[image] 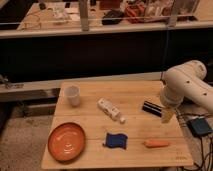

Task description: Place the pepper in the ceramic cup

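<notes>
Pepper (157, 144): orange, long, lying flat; gripper (167, 114) not nr it, grip state can't tell.

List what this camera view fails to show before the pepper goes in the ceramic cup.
Ceramic cup: its bottom is hidden by its own near wall.
Black object: too small to identify; the gripper, hanging above the right side of the table, covers its right end.
Arm: cut off by the right edge.
Pepper: stem end too small to tell.

Matt wood table (90, 114), glossy orange plate (66, 141)
Smooth white cup (73, 95); gripper (167, 117) at table's right, on smooth white plastic arm (189, 84)
</notes>
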